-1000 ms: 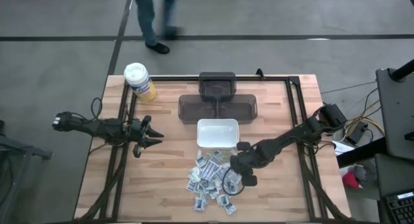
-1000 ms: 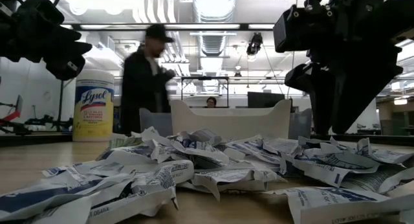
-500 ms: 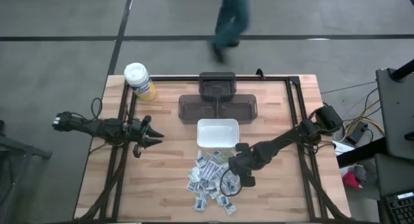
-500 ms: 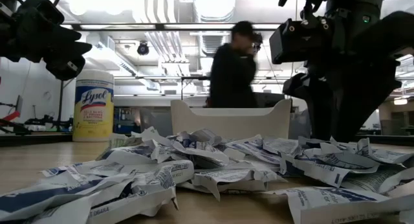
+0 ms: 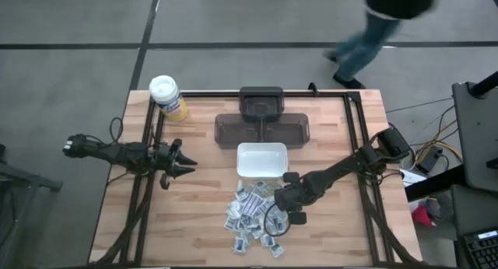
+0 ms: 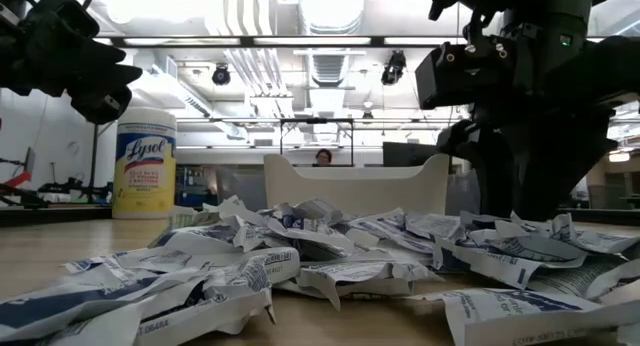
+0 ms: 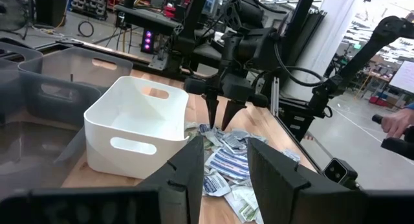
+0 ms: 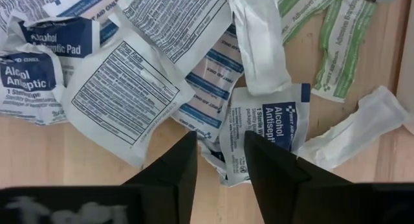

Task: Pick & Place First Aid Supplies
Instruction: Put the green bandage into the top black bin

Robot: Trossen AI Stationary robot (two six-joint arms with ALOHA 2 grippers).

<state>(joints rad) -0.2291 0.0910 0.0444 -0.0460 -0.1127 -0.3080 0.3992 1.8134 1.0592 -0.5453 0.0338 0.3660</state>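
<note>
The first aid packets (image 5: 251, 217) lie in a loose heap on the wooden table, just near of the white dish (image 5: 261, 160); they also show as packets (image 8: 126, 88) and packets (image 7: 226, 160). My right gripper (image 5: 286, 209) stands over the heap's right side, fingers pointing down and open (image 7: 220, 123). In its wrist view the right gripper (image 8: 220, 140) straddles the edge of an "Alcohol Antiseptic" packet (image 8: 268, 130); I cannot tell whether the tips touch it. My left gripper (image 5: 191, 166) waits open above the table's left part.
A yellow canister with a white lid (image 5: 167, 98) stands at the far left corner. Grey translucent trays (image 5: 262, 125) sit beyond the dish. A black frame rail (image 5: 148, 176) runs along each side. A person (image 5: 373, 28) walks on the floor beyond the far edge.
My right gripper has come down a little toward the heap. The packets lie as before. The person beyond the far edge has walked from left to right.
</note>
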